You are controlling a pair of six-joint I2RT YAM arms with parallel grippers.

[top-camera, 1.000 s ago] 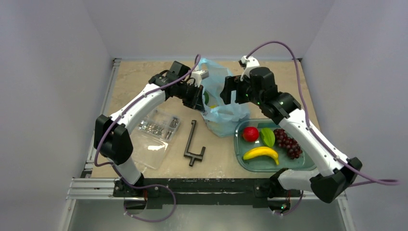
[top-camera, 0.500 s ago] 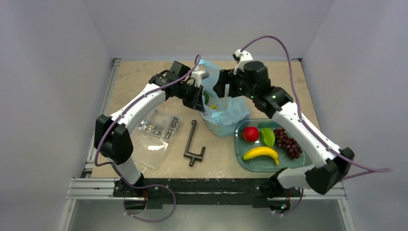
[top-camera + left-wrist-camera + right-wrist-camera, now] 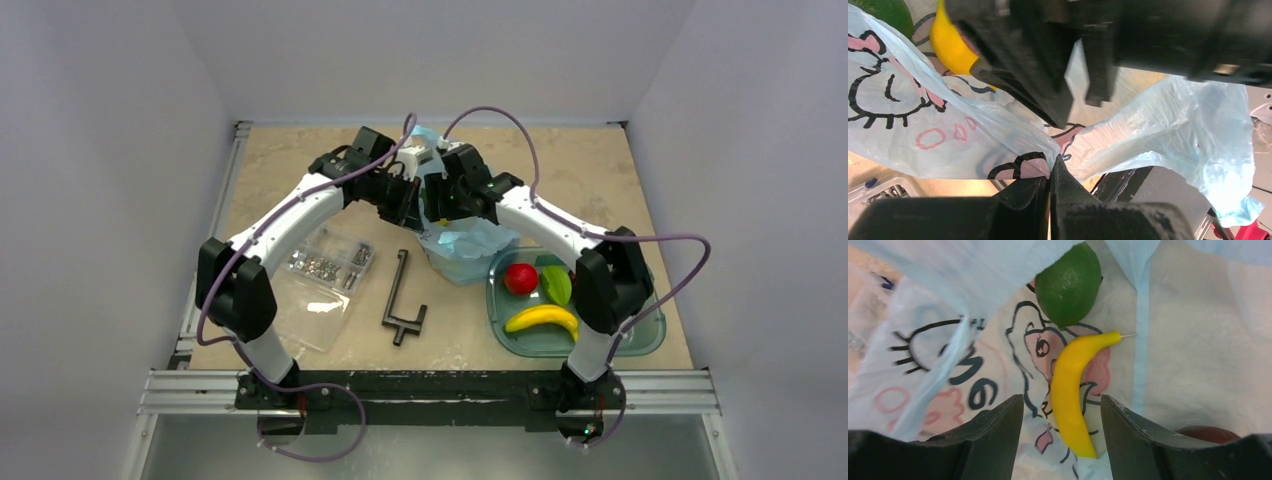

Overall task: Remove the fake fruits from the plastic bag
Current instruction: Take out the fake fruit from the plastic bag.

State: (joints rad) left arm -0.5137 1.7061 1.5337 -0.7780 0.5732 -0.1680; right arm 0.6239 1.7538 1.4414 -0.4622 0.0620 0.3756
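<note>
While the left gripper (image 3: 1050,175) pinches a fold of the bag (image 3: 1173,120) tight and holds its mouth up, the right gripper (image 3: 1062,407) is down inside. Its jaws are partway apart, one finger either side of the banana (image 3: 1073,390), gaps showing on both sides, nothing held yet.

Here's the danger. That film is loose and crinkly, and a flap hangs just beside one finger in the right wrist view. If the jaws close from here they may well catch plastic along with the fruit, and a lift would drag the whole bag. The banana is glossy and curved too, so a pinch off its middle could squirt it out sideways. And if the left pinch slips, the mouth could fold down over the right wrist.

Contents, then. In the bag:
- the banana, lying on the printed cartoon
- a lime (image 3: 1068,285), just beside the banana's upper end
- a maroon fruit (image 3: 1208,434), peeking in at the lower corner

On the tray (image 3: 645,335), just beside the bag on the right arm's side:
- an apple (image 3: 520,278)
- a green piece (image 3: 557,285)
- a second banana (image 3: 542,318)

The right arm covers the rest of the tray.
</note>
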